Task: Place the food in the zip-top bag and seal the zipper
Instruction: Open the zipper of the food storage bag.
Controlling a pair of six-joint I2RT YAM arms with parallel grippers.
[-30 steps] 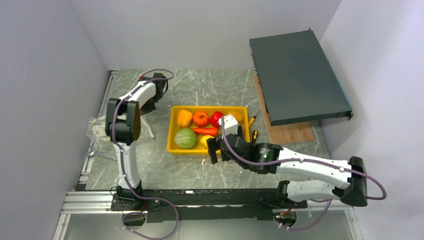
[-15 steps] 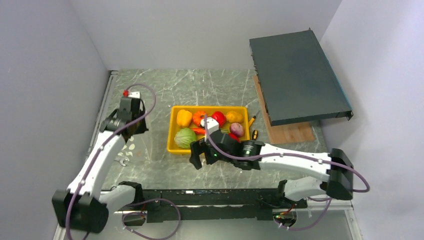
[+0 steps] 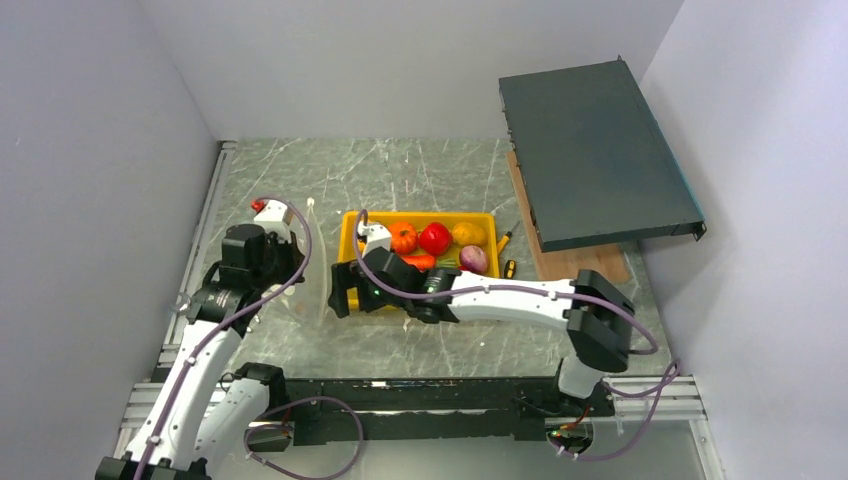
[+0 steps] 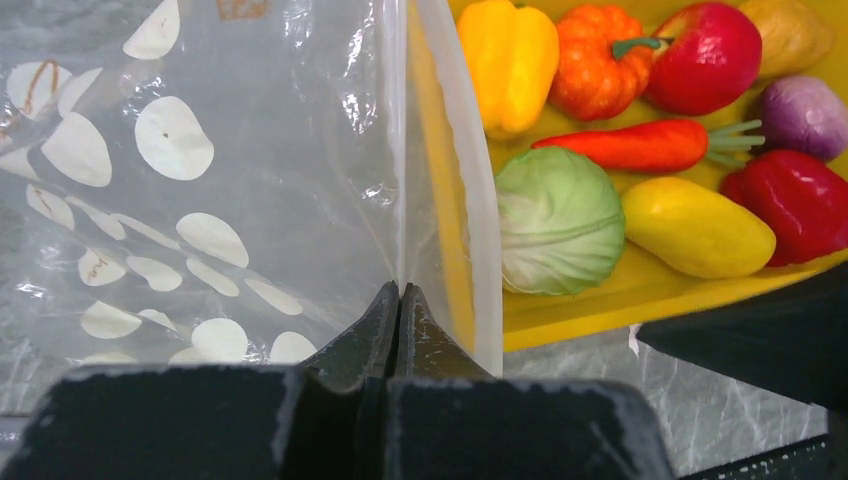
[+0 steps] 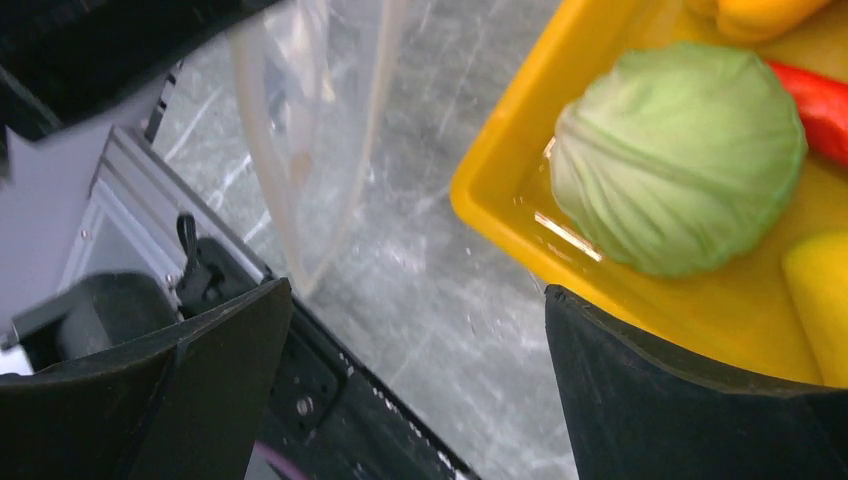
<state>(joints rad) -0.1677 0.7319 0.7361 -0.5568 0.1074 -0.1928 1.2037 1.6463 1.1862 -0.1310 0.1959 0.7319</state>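
Note:
The zip-top bag [image 4: 190,190], clear with white dots, hangs upright just left of the yellow tray [image 4: 620,305]. My left gripper [image 4: 400,292] is shut on the bag's film just behind the zipper [image 4: 478,200], a whitish strip at the bag's edge. In the tray lie a yellow pepper [image 4: 510,60], pumpkin [image 4: 595,62], tomato [image 4: 705,55], carrot [image 4: 630,145], onion [image 4: 805,115], red pepper [image 4: 795,195], cabbage [image 4: 560,220] and a yellow piece [image 4: 695,228]. My right gripper [image 5: 418,290] stands open and empty over the table by the tray's near-left corner, between the bag [image 5: 320,120] and the cabbage [image 5: 680,170].
A dark flat case [image 3: 595,150] leans at the back right over a wooden board [image 3: 580,265]. A small yellow-and-black tool [image 3: 508,252] lies right of the tray [image 3: 420,214]. A metal rail [image 3: 400,395] runs along the near edge. Walls close in on three sides.
My left arm has raised the bag beside the tray. My right gripper has slid left along the tray's front to its near-left corner, staying open.

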